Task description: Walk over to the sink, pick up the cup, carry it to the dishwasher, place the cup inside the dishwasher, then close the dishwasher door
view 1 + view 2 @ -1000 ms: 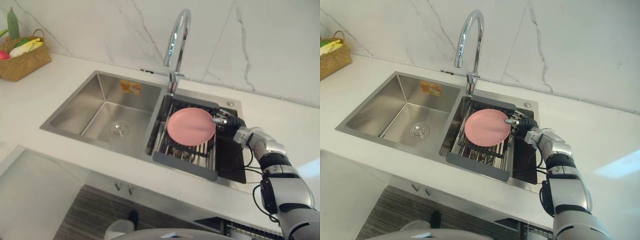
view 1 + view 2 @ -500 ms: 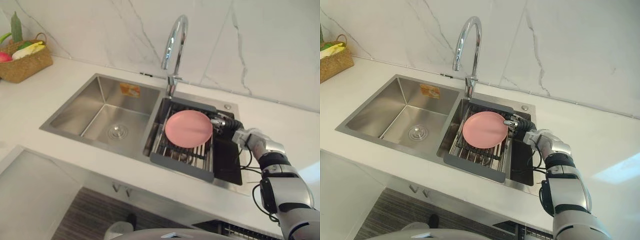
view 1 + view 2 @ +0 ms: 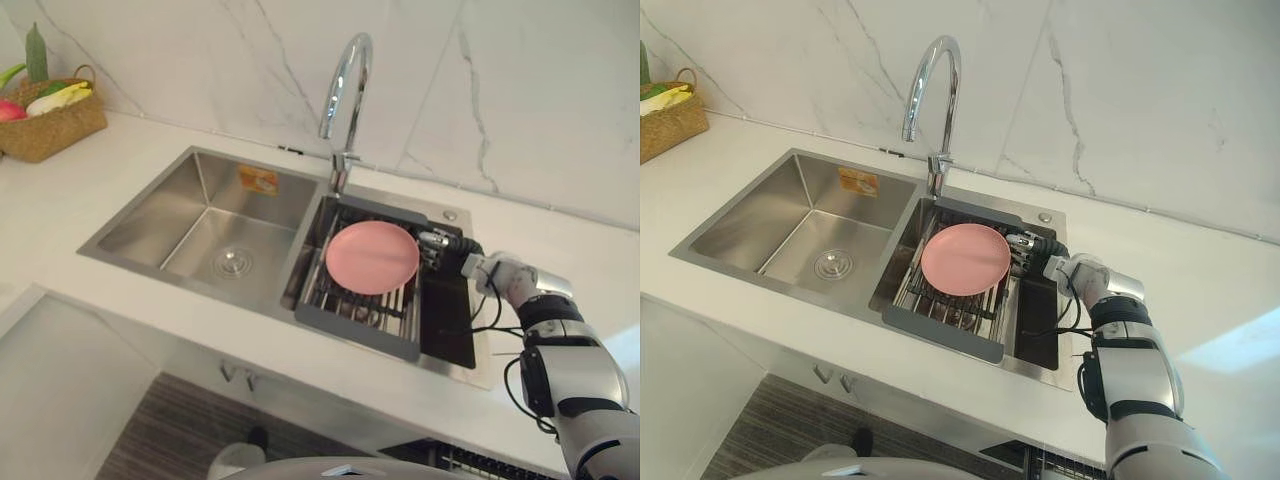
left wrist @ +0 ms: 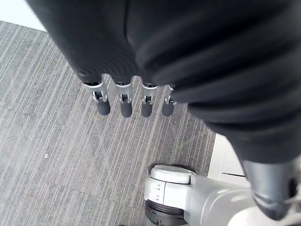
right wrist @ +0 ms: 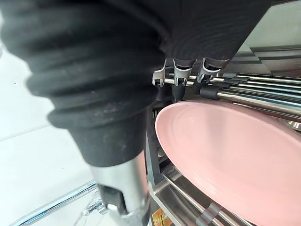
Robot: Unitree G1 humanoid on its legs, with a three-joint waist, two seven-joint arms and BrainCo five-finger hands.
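Note:
A pink plate (image 3: 372,257) lies tilted on the wire dish rack (image 3: 350,318) in the right basin of the sink. My right hand (image 3: 445,243) reaches in from the right and sits at the plate's right rim. Its fingers (image 5: 176,75) are open beside that rim, and the plate (image 5: 235,150) spreads out just past them. My left hand (image 4: 122,101) hangs over the grey striped floor with straight fingers and holds nothing.
The left basin (image 3: 215,215) is bare steel with a drain. A tall chrome faucet (image 3: 345,90) arches over the divider behind the rack. A wicker basket (image 3: 50,115) of produce stands at the counter's far left. White counter (image 3: 560,230) surrounds the sink below a marble wall.
The camera has shifted slightly, so the whole scene sits a little differently. My right hand stays at the plate's right rim, and the plate has not visibly moved on the rack.

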